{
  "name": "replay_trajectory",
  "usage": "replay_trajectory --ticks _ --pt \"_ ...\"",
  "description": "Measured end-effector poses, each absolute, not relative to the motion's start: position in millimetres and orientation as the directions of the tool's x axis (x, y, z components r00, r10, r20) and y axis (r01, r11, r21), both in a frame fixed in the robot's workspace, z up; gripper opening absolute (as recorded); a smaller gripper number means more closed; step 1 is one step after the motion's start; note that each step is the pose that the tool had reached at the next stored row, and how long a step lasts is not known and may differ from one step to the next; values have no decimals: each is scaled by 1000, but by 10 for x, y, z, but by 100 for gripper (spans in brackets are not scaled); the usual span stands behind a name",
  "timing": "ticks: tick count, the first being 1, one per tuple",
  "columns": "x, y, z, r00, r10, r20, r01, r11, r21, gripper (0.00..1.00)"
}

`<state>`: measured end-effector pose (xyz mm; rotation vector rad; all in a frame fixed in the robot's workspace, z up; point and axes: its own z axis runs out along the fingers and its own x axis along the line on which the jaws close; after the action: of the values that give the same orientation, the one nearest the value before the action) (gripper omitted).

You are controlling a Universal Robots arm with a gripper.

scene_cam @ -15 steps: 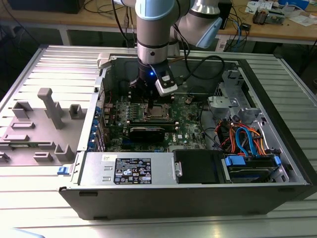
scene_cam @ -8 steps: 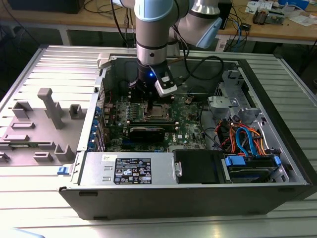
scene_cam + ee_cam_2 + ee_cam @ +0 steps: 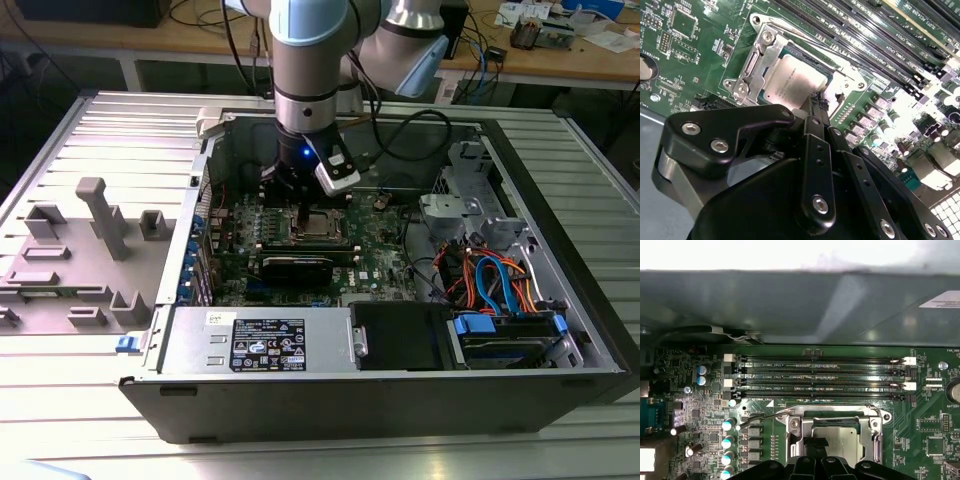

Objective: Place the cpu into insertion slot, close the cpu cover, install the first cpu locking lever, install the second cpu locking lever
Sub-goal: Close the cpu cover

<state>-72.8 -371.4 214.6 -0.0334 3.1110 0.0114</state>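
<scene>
Since the cpu [image 3: 790,82] already lies flat in the insertion slot [image 3: 879,417] with the cpu cover [image 3: 752,65] down around it as a silvery frame, I judge the work to be at the cover-and-lever stage. Doing it well calls for a straight, gentle downward press that neither skids across the metal top nor tilts the frame. The gripper [image 3: 818,102] hangs upright over the socket, its two black fingers pressed together with nothing visibly pinched between them. Its tips are either touching or just above the cpu's edge where it meets the frame; I cannot tell which. A thin wire locking lever [image 3: 760,417] runs along the side of the socket that faces the memory slots [image 3: 820,375] and bends out past one corner. Whether it is hooked down is not clear, so any push ought to keep off that wire rather than trap it. A row of small capacitors [image 3: 727,440] stands near the same corner and leaves little room for a sideways slip. In the exterior view the memory slots lie at six o'clock of the socket, just beside it, with a long black card [image 3: 300,265] beyond them and the power supply box [image 3: 260,340] farther out on the same line. The drive bay's blue and orange cables [image 3: 490,280] sit at four o'clock, well apart. A black cable [image 3: 420,125] loops at one o'clock, near the arm's wrist. A grey fixture tray [image 3: 90,250] rests outside the case at nine o'clock.
</scene>
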Motion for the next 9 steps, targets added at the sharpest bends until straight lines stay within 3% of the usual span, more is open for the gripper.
replay_trajectory --ticks 9 --pt "-814 -3721 2117 -999 -38 -38 -39 999 7 11"
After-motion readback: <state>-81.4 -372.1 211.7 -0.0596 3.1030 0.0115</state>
